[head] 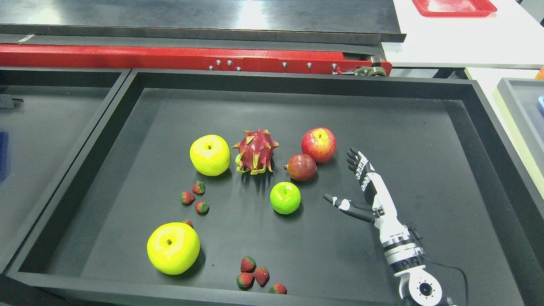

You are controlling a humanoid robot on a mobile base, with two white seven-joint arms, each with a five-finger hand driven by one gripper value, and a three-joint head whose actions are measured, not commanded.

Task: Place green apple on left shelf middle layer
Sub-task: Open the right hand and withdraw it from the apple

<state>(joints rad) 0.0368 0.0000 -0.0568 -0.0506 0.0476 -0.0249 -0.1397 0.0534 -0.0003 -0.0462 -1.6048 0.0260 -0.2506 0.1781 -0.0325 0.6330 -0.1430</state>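
Head view: right hand (361,187) over black tray (297,80), fingers spread, thumb out, grasping nothing. Green apple (285,197) on tray floor, left of hand, apart from it, just below pomegranate (301,167). Dragon fruit (255,151), red apple (318,144), two yellow apples, scattered strawberries nearby.

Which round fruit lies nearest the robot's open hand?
The red apple, just left of the right hand; the green apple and pomegranate sit slightly farther away.
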